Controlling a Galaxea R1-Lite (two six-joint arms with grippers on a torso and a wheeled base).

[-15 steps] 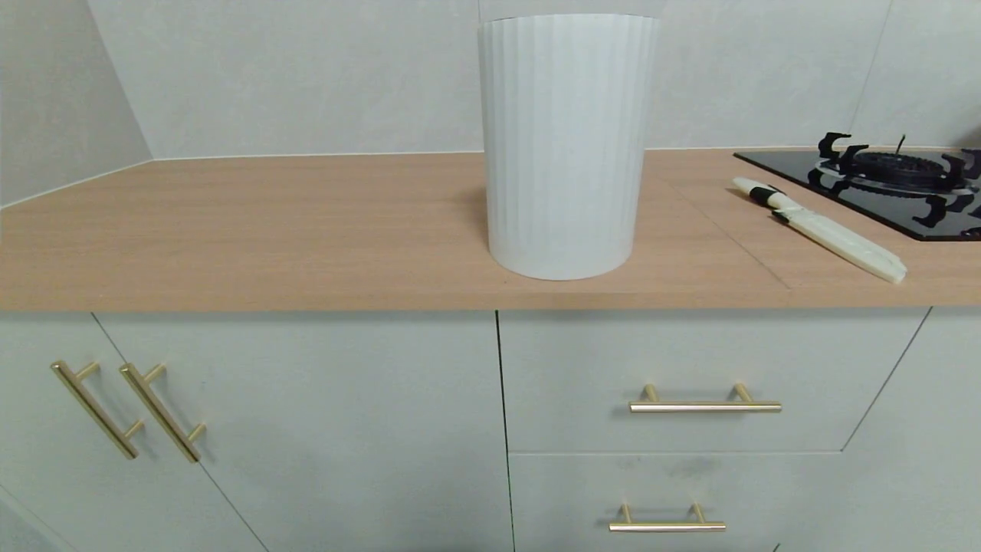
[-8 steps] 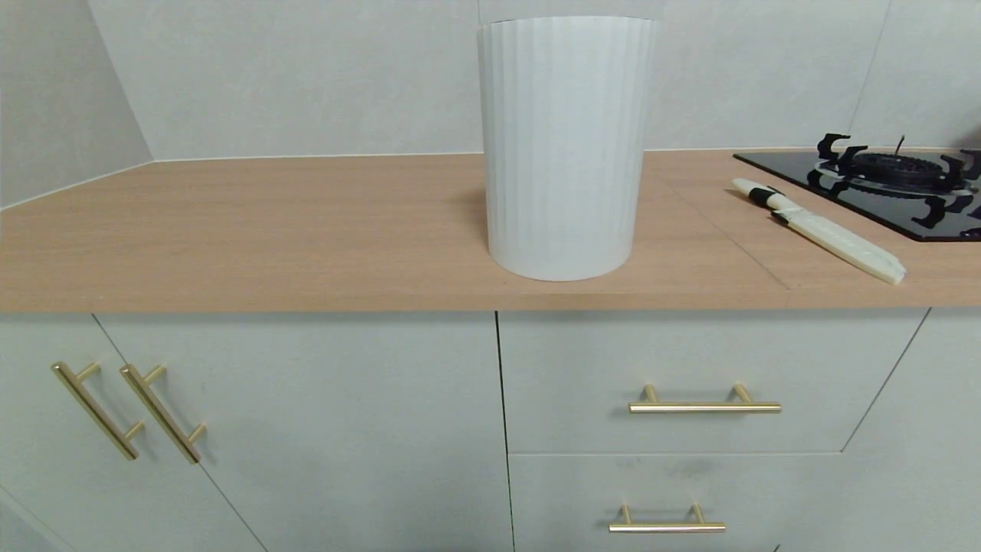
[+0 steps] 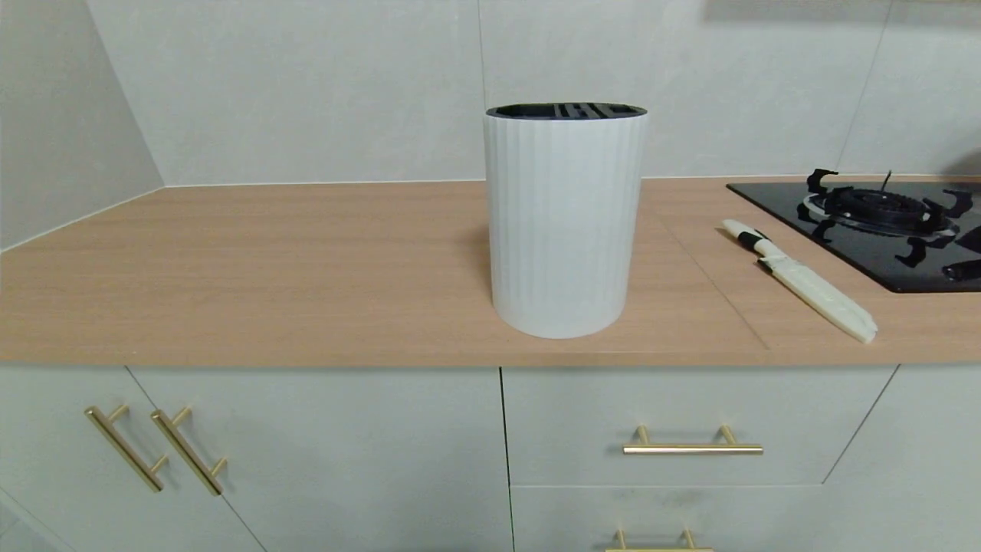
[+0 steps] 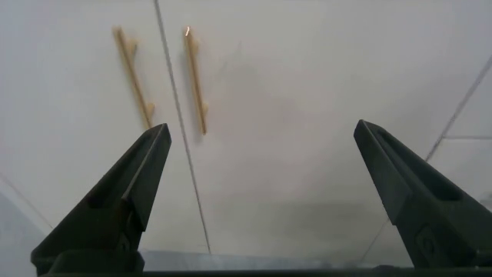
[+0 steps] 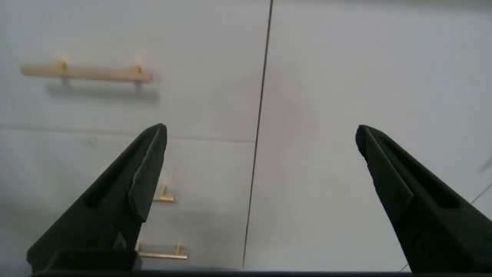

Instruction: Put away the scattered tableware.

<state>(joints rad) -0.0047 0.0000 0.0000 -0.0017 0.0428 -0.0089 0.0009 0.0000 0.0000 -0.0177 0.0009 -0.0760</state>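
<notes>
1. Where the wooden desk (image 3: 268, 261) meets the tiled wall in the head view, a tall white ribbed holder (image 3: 563, 230) with a black slotted top stands upright near the front edge. The knife (image 3: 797, 280), with a pale blade and a black-banded handle, lies flat on the desk to the holder's right, apart from it and near the black stove (image 3: 866, 230). Below are pale cabinet fronts, one with a brass drawer handle (image 3: 692, 448).
2. In the left wrist view, the left gripper (image 4: 260, 131) faces cabinet doors bearing two brass door handles (image 4: 196, 81). Its dark fingers (image 4: 115, 208) are spread wide with nothing between them.
3. In the right wrist view, the right gripper (image 5: 260, 131) faces the drawer fronts (image 5: 192, 177). Its fingers (image 5: 115, 208) likewise gape wide and hold nothing.
</notes>
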